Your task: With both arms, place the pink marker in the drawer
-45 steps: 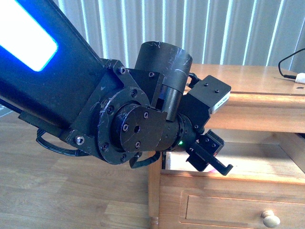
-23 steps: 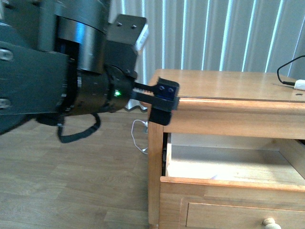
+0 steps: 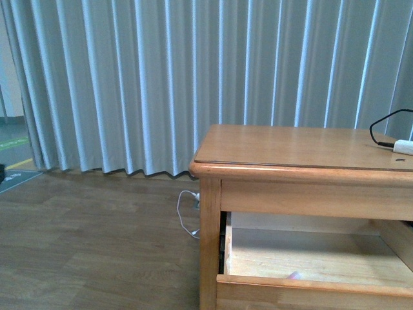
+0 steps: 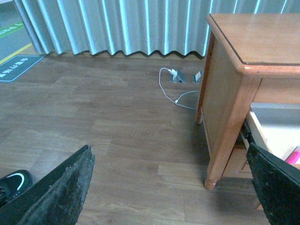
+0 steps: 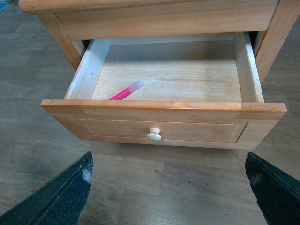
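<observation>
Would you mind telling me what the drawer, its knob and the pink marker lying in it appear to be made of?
The drawer looks like honey-toned wood with a smooth finish; grain lines show on its front and base. Its knob seems to be paler turned wood, rounded and smooth. The pink marker is probably plastic: uniform bright colour, with a paler end.

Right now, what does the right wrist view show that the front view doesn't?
Right wrist only: the drawer front panel with its round knob, most of the pink marker lying on the drawer floor near the front, and the right pincer, wide open. Front only: the curtain, the cabinet top, the white plug on it, a white cable on the floor. Both: the drawer open; in the front view the marker is just a pink sliver.
</observation>
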Tool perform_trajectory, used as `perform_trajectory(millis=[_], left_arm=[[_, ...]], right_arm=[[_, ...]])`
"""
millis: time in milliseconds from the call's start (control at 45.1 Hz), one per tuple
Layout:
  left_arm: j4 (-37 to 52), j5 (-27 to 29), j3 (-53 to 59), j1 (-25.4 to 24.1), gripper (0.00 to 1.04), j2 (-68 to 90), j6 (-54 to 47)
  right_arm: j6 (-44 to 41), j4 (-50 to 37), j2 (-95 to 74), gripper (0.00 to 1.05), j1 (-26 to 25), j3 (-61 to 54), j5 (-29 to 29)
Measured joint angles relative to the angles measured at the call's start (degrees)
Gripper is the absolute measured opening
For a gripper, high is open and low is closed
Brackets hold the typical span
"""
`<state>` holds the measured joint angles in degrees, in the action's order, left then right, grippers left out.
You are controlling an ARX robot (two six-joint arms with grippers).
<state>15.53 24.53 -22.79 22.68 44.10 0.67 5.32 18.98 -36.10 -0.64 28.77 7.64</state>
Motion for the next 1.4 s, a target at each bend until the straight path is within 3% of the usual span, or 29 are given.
perform_trajectory(millis=[177, 288, 466, 665, 798, 865, 931, 1397], left_arm=[[0.6, -0.9, 0.5, -0.4, 0.96, -1.4, 0.4], [6.1, -6.1, 4.7, -3.2, 0.77, -4.0, -0.1], [6.3, -12.0, 11.5, -9.6, 0.37, -10.6, -0.2], [5.2, -15.8, 15.1, -13.6, 0.04, -15.6, -0.2], [3.7, -18.0, 17.2, -15.9, 0.04, -19.1, -0.3], [2.5, -23.8, 18.1, -20.4, 0.04, -21.2, -0.4], [1.5, -24.0, 18.8, -22.4, 0.04, -23.1, -0.4], [-2.9, -24.5, 21.5, -22.5, 0.04, -31.8, -0.4]], right_arm=[[0.0, 0.0, 0.0, 0.96, 0.0, 0.0, 0.0], [0.0, 0.0, 0.0, 0.96, 0.0, 0.0, 0.0], [0.0, 0.0, 0.0, 0.96, 0.0, 0.0, 0.0], [0.0, 0.0, 0.0, 0.96, 0.0, 0.0, 0.0], [0.0, 0.0, 0.0, 0.96, 0.0, 0.0, 0.0], [0.0, 0.0, 0.0, 0.96, 0.0, 0.0, 0.0], [0.0, 0.0, 0.0, 0.96, 0.0, 0.0, 0.0], [0.0, 0.0, 0.0, 0.96, 0.0, 0.0, 0.0]])
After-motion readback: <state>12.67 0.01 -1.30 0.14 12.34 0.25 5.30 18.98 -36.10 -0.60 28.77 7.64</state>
